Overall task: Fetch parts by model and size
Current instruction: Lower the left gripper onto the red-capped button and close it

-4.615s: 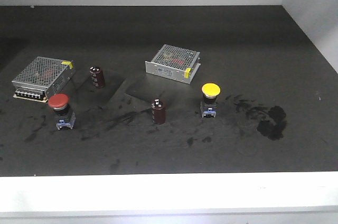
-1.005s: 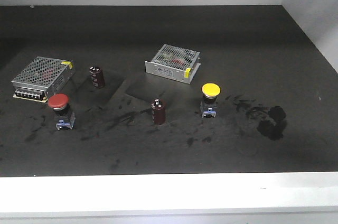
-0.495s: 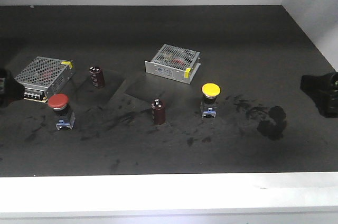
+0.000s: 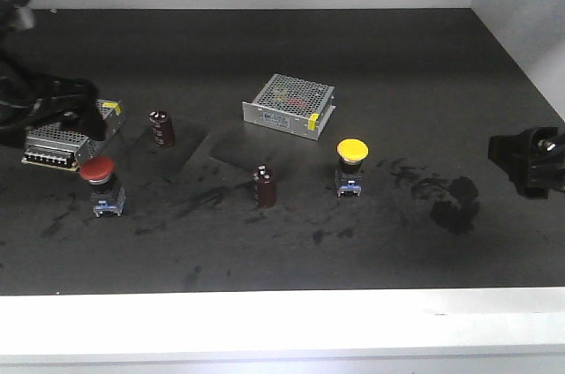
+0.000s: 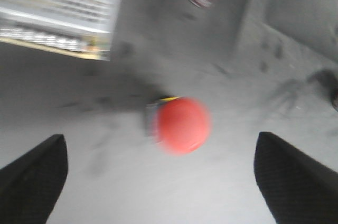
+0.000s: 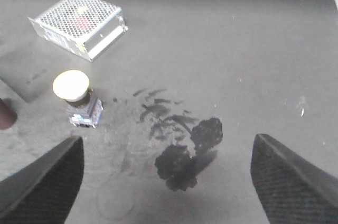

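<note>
Left hand (image 5: pixel 159 150) and right hand (image 6: pixel 166 139) both spread, fingers cropped; red-capped switch (image 5: pixel 181 125) blurred.

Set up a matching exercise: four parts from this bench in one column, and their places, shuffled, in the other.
Column one:
1. red-capped switch
2. yellow-capped switch
3. front capacitor
4. middle metal box

Column two:
A. stands between the two switches
B. farthest back of the four
C. farthest left of the four
D. nearest the black smudge

Pairs: 1-C, 2-D, 3-A, 4-B
</note>
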Available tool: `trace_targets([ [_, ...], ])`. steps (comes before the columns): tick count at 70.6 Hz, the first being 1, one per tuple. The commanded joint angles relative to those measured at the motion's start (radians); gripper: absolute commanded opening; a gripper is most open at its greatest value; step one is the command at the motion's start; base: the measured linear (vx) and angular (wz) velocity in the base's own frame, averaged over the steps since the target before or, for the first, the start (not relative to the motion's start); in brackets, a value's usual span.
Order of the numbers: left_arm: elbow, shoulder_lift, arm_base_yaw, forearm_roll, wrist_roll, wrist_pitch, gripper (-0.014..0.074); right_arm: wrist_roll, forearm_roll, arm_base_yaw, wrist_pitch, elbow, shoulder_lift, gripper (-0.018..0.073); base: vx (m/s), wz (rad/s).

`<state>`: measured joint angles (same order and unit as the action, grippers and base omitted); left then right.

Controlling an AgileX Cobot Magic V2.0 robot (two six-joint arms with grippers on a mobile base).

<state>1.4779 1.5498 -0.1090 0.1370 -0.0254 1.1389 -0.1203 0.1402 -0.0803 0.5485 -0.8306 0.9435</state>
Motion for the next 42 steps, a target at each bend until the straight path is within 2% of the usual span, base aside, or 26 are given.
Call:
trace_targets([
  [1, 0.084, 0.025, -0.044, -0.02, -0.053, 0.02, 0.0653, -0.012, 0.007, -0.001, -0.069, -0.029, 0.006, 0.0594, 0.0, 0.0],
  [13, 0.177, 0.128, -0.101, -0.091, -0.116, 0.074, 0.0647, -0.012, 0.007, -0.001, -0.07, -0.029, 0.016, 0.0594, 0.0, 0.0],
  [25, 0.196, 0.189, -0.107, -0.113, -0.164, 0.101, 0.0645, -0.012, 0.007, -0.001, -0.069, -0.029, 0.016, 0.0594, 0.0, 0.0],
  [42, 0.196, 0.243, -0.107, -0.137, -0.164, 0.101, 0.0631, -0.012, 0.007, -0.001, -0.065, -0.029, 0.016, 0.0594, 0.0, 0.0],
])
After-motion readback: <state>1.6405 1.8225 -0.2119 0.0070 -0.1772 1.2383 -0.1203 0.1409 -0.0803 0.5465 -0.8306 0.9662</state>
